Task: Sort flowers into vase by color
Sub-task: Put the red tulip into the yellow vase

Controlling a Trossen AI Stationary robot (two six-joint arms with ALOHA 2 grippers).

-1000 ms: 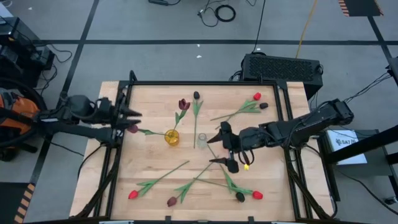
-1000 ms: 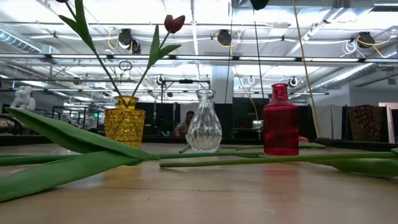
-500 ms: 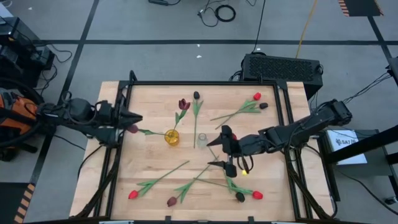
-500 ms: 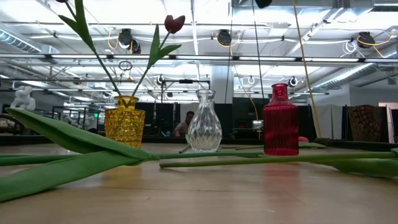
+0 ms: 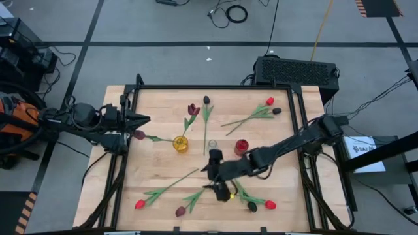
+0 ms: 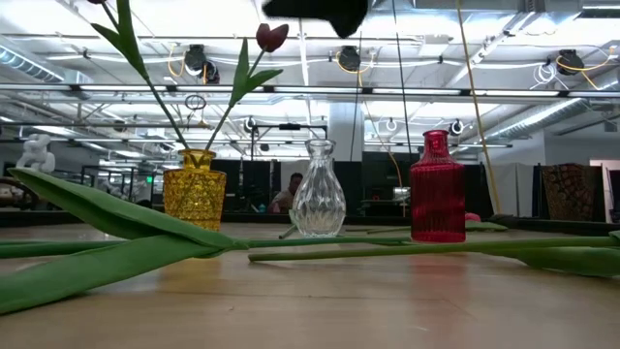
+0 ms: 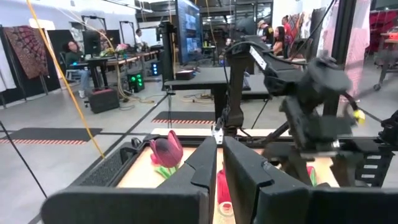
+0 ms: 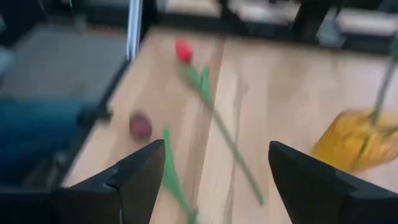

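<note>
Several tulips lie flat on the wooden table [image 5: 157,98]: two near-black ones [image 5: 206,100] and a red one [image 5: 270,101] at the far side, and red [image 5: 139,204], maroon [image 5: 180,211], near-black [image 5: 252,207] and red [image 5: 270,204] ones at the near side. Two maroon tulips [image 5: 193,109] stand with their stems in the yellow vase [image 5: 181,143]. My right gripper [image 5: 214,172] is open and empty above the near stems. My left gripper [image 5: 142,119] is shut and empty at the table's left edge.
A clear vase [image 5: 212,144] and a red vase [image 5: 241,146] stand in a row with the yellow one at the table's middle. A black frame [image 5: 215,87] rims the table. In the right wrist view a red tulip [image 8: 183,50] and a maroon one [image 8: 140,126] lie ahead.
My right gripper has gone toward the table's left and near edges, from beside the red vase to above the near tulips' stems, staying open. The flowers and vases have not moved.
</note>
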